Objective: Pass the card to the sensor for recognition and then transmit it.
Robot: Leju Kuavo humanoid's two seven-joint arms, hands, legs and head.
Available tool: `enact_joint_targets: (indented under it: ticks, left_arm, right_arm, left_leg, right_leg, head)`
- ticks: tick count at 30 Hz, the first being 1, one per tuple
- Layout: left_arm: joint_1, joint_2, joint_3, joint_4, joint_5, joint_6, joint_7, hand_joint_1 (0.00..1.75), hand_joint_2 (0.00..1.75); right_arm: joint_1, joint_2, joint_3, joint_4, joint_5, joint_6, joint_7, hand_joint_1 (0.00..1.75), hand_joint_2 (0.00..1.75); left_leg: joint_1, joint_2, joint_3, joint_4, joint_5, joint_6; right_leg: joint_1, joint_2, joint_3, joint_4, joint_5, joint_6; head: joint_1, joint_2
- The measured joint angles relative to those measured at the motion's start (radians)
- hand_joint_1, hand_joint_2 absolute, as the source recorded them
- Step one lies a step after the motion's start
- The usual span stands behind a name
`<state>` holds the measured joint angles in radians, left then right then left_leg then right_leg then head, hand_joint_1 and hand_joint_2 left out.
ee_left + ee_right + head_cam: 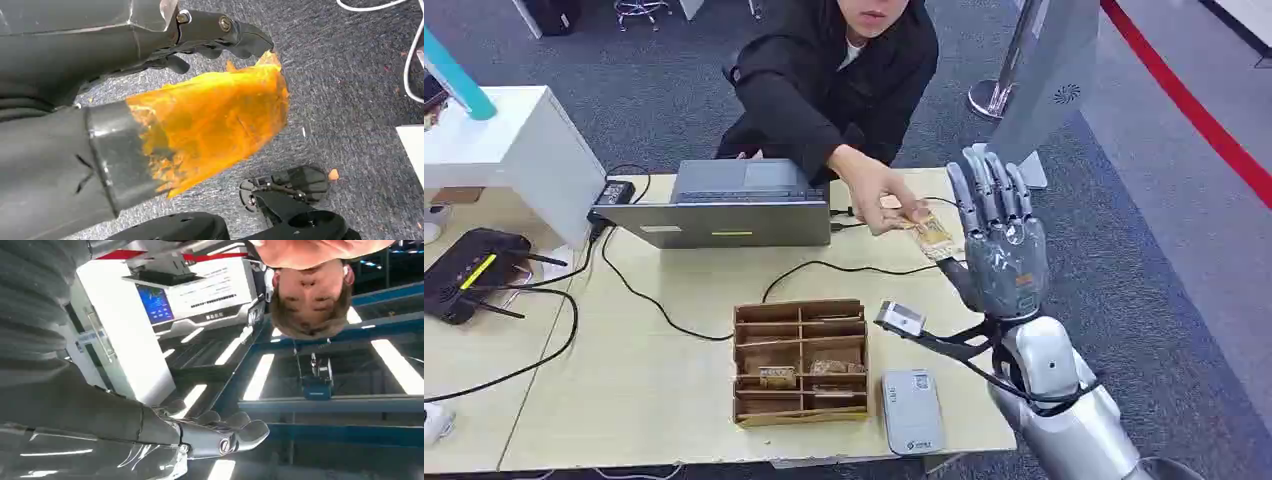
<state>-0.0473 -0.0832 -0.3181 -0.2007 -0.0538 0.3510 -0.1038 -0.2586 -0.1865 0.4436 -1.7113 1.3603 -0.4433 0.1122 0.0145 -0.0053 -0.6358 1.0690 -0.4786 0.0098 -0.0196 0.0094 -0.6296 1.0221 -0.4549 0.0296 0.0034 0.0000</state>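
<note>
My right hand [996, 235] is raised over the far right part of the counter [654, 390], palm upright, fingers [989, 190] spread and straight, holding nothing. The card [930, 234] is just beside it on the inner side, toward the laptop [724, 205], pinched by the person's hand [879, 190]; its near end looks to touch or nearly touch my palm, and I can't tell which. Its long axis seems to run slantwise from the person's fingers toward my hand. The right hand is plainly the nearer one, and the sensor [912, 410] lies well below it at the counter's near edge, beside the wooden box [800, 362]. The head view gives me the card; the right wrist view looks up past the extended fingers [235, 432] at ceiling lights. The left wrist view looks down at carpet, its thumb [210, 125] wrapped in orange; whether that left hand [200, 45] is curled or spread, I cannot tell.
</note>
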Motion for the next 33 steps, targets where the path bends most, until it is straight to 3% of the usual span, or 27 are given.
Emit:
enact_joint_targets:
  ticks: [1, 2, 4, 6, 33]
  left_arm:
    - [0.0, 0.0, 0.0, 0.0, 0.0, 0.0, 0.0, 0.0, 0.0]
    - [0.0, 0.0, 0.0, 0.0, 0.0, 0.0, 0.0, 0.0, 0.0]
    - [0.001, 0.0, 0.0, 0.0, 0.0, -0.001, 0.0, 0.0, 0.0]
    - [0.001, 0.0, 0.001, 0.0, 0.0, -0.002, 0.0, 0.0, 0.0]
    - [0.004, 0.005, 0.019, 0.0, -0.008, -0.014, -0.002, 0.0, 0.0]
  right_arm:
    - [0.002, -0.001, -0.003, -0.002, 0.0, -0.003, 0.0, 0.89, 1.75]
    - [0.004, -0.002, -0.003, -0.003, -0.001, -0.005, 0.0, 1.43, 1.75]
    - [0.007, -0.003, -0.004, -0.004, -0.002, -0.006, 0.0, 1.68, 1.75]
    - [0.011, -0.003, -0.006, -0.005, -0.005, -0.008, 0.0, 1.75, 1.75]
    - [0.021, -0.003, -0.013, -0.01, -0.037, -0.029, -0.033, 1.75, 1.75]
  left_leg:
    - [0.0, 0.0, 0.0, 0.0, 0.0, 0.0]
    - [0.0, 0.0, 0.0, 0.0, 0.0, 0.0]
    - [0.0, 0.0, 0.0, 0.0, 0.0, 0.0]
    - [0.0, 0.0, 0.0, 0.0, 0.0, 0.0]
    - [0.0, 0.0, 0.0, 0.0, 0.0, 0.0]
  right_leg:
    - [0.0, 0.0, 0.0, 0.0, 0.0, 0.0]
    - [0.0, 0.0, 0.0, 0.0, 0.0, 0.0]
    - [0.0, 0.0, 0.0, 0.0, 0.0, 0.0]
    - [0.0, 0.0, 0.0, 0.0, 0.0, 0.0]
    - [0.0, 0.0, 0.0, 0.0, 0.0, 0.0]
  head:
    - [0.0, 0.0]
    - [0.0, 0.0]
    - [0.0, 0.0]
    - [0.0, 0.0]
    - [0.0, 0.0]
